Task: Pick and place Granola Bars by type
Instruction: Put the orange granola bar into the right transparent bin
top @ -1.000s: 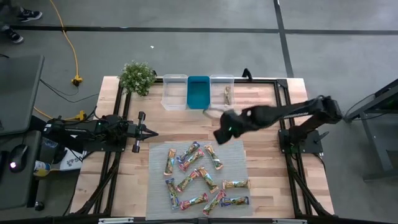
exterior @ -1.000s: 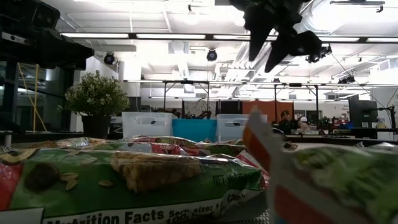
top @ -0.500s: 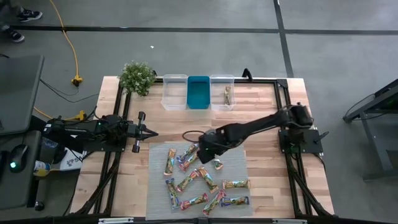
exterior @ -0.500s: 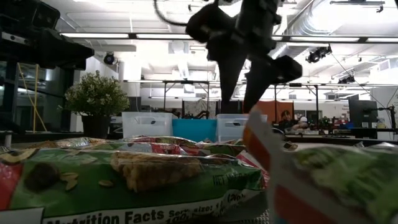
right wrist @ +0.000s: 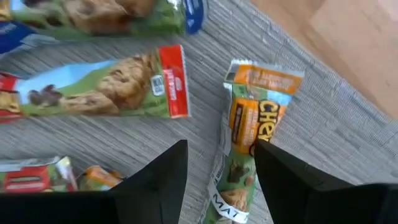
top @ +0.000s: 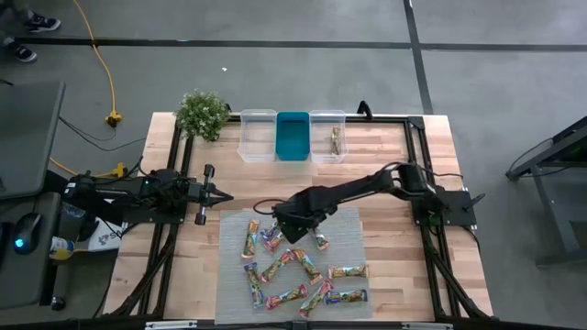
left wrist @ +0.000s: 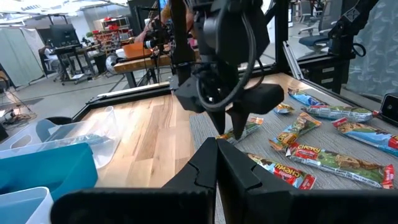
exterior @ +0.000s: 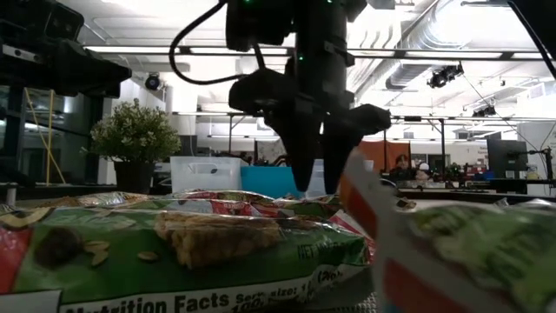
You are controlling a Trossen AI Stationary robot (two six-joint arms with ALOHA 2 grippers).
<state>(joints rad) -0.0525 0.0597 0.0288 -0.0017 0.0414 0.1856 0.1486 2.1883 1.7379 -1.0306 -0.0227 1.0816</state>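
Several shiny wrapped granola bars [top: 303,266] lie scattered on a grey mat [top: 348,227] at the table's near middle. My right gripper [top: 284,222] hangs low over the mat's far middle part, open and pointing down. In the right wrist view its fingers stand on either side of an orange-yellow bar [right wrist: 249,134] lying flat on the mat, with a green bar with a red end [right wrist: 99,87] beside it. The left wrist view shows that gripper [left wrist: 231,121] just above the bar [left wrist: 245,129]. My left gripper [top: 216,194] waits shut at the table's left. One bar [top: 336,140] lies in the right clear bin.
Three bins stand in a row at the far edge: a clear one [top: 258,135], a teal one [top: 293,136] and a clear one [top: 327,124]. A small potted plant [top: 203,113] sits at the far left corner. Bare wood lies between the bins and the mat.
My right gripper has swung from near the bins toward the table's near left and come down to just over the mat's far middle bars, staying open. No bar has moved.
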